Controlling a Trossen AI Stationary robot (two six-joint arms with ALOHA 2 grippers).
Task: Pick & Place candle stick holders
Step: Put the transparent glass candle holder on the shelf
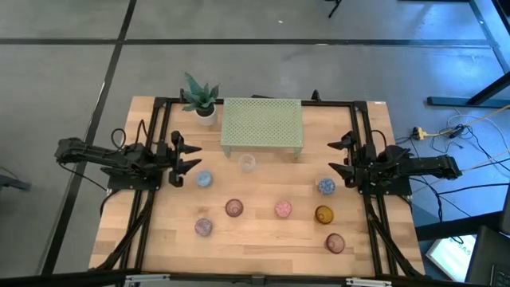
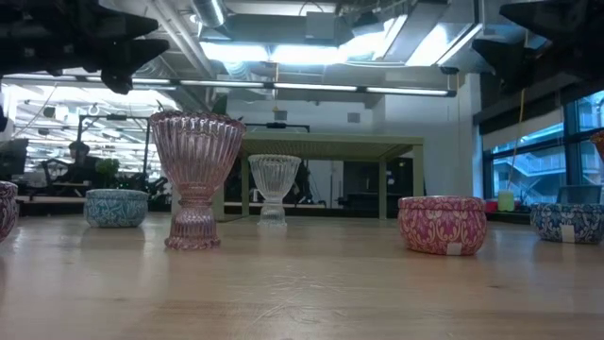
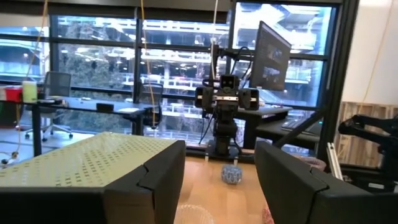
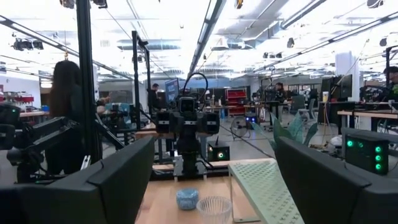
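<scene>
Several small candle stick holders stand on their bases on the wooden table: a clear one (image 1: 247, 163), a light blue one (image 1: 204, 179), a blue one (image 1: 326, 186), a brownish-pink one (image 1: 233, 208), a pink one (image 1: 283, 209), an amber one (image 1: 323, 214), a mauve one (image 1: 204, 227) and a brownish one (image 1: 335, 242). My left gripper (image 1: 188, 157) is open and empty at the table's left edge, near the light blue holder. My right gripper (image 1: 339, 158) is open and empty at the right edge, near the blue holder.
A pale green perforated stand (image 1: 262, 125) sits at the far middle of the table, just behind the clear holder. A potted spiky plant (image 1: 201, 100) stands at its left. Black frame rails (image 1: 151, 191) run along both sides. People show in the room beyond (image 4: 65, 106).
</scene>
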